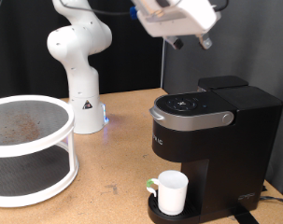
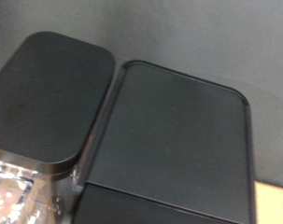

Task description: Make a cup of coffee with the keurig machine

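Note:
The keurig machine (image 1: 216, 131) stands on the table at the exterior view's right with its rounded top down. The white cup (image 1: 171, 192) sits on the drip tray under the spout, its greenish handle towards the exterior view's left. My gripper (image 1: 192, 41) hangs in the air above the machine, well clear of its top and touching nothing. The wrist view looks down on the machine's black top panels (image 2: 169, 140), with part of its clear water reservoir at the frame's edge. No fingers show in the wrist view, and nothing shows between them in the exterior view.
A white round two-tier mesh rack (image 1: 29, 149) stands at the exterior view's left. The arm's white base (image 1: 80, 75) is behind it, near the middle. The wooden table (image 1: 118, 159) runs between rack and machine. A dark curtain forms the backdrop.

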